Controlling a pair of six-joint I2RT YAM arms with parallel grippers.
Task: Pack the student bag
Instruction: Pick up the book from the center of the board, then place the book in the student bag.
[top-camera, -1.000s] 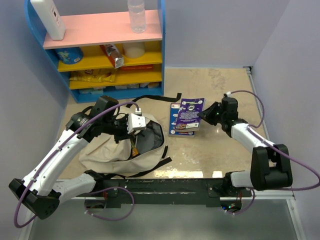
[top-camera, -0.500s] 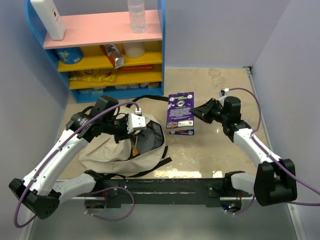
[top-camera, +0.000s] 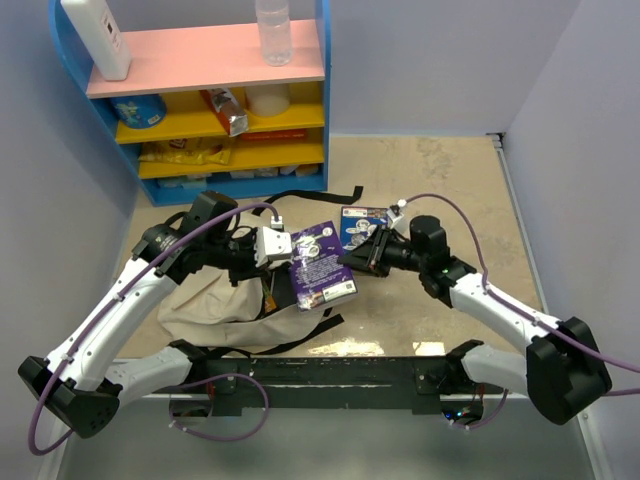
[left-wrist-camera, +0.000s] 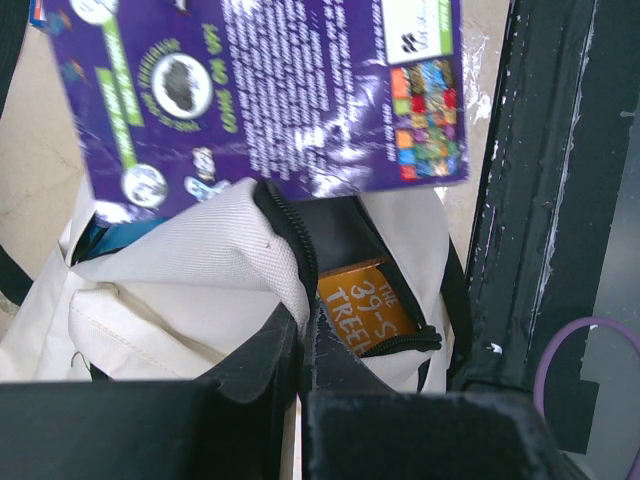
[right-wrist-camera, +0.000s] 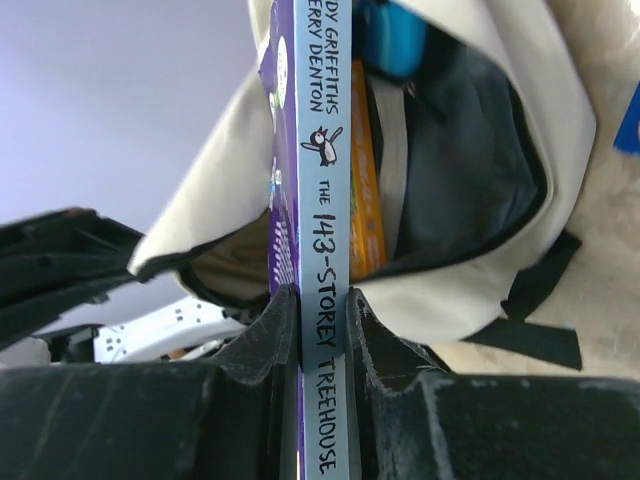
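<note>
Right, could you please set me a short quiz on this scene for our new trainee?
1. True or false: the right gripper is empty.
2. What does the left gripper grip? A) a bottle B) the zip edge of the student bag C) the shelf
3. Which book shows inside the bag's opening?
Key: 1 false, it clamps the purple book by its spine; 2 B; 3 the orange book.

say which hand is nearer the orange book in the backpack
Left. The left hand pinches the backpack rim beside the orange book; the right hand holds a purple book over the opening.
</note>
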